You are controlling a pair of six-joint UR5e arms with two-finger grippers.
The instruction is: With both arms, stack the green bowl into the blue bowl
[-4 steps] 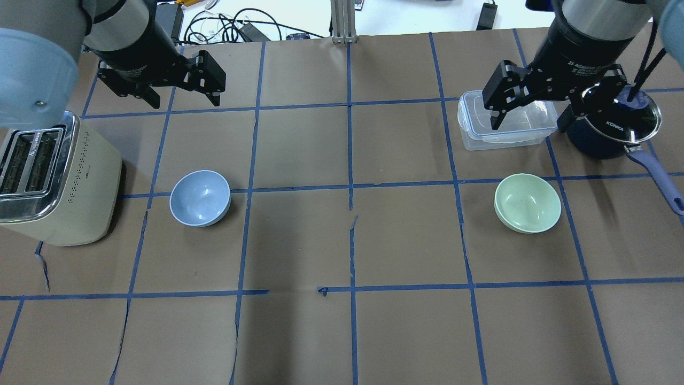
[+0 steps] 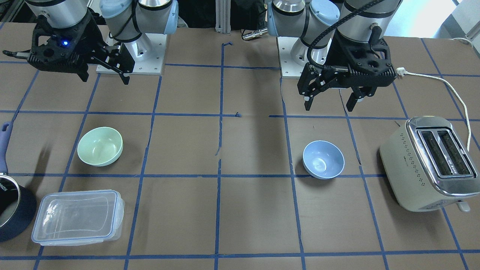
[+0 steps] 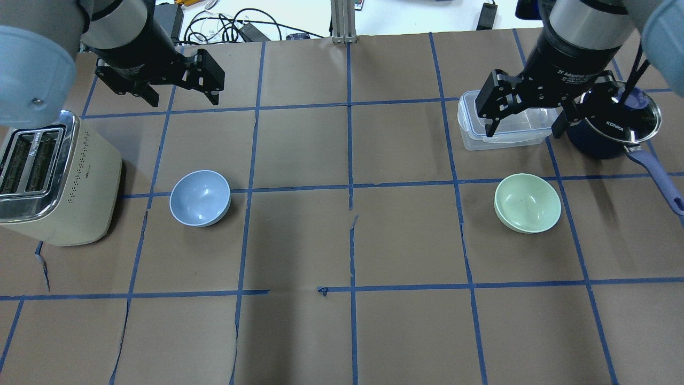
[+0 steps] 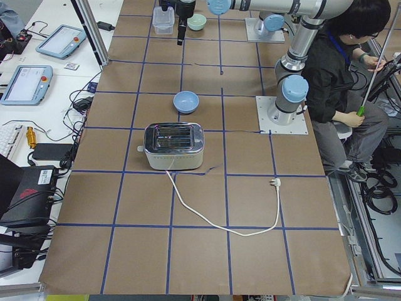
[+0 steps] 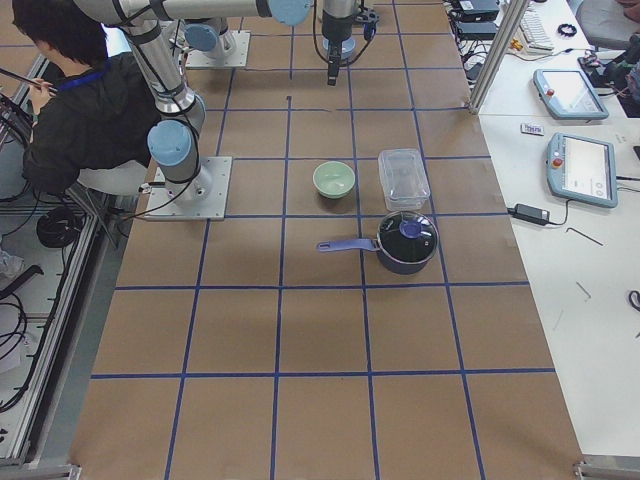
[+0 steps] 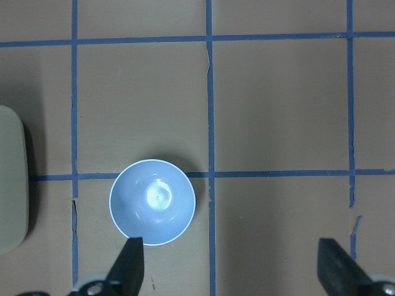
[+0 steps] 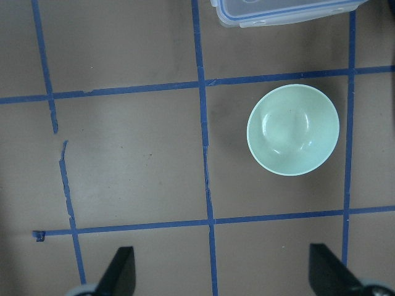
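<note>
Green bowl (image 3: pixel 527 202) and blue bowl (image 3: pixel 200 198) sit well apart on the brown surface (image 3: pixel 342 240).
We see the left end effector (image 3: pixel 184 98) and right end effector (image 3: pixel 522 131) raised above it, each with 2 fingers spread apart.

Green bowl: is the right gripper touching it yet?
Apart. The right wrist view shows bare table between the green bowl and the open right gripper.

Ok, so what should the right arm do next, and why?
Probably bring the open right gripper down to the rim of the green bowl: that bowl sits untouched on the table, far from the blue bowl, and the gripper hangs empty.
</note>
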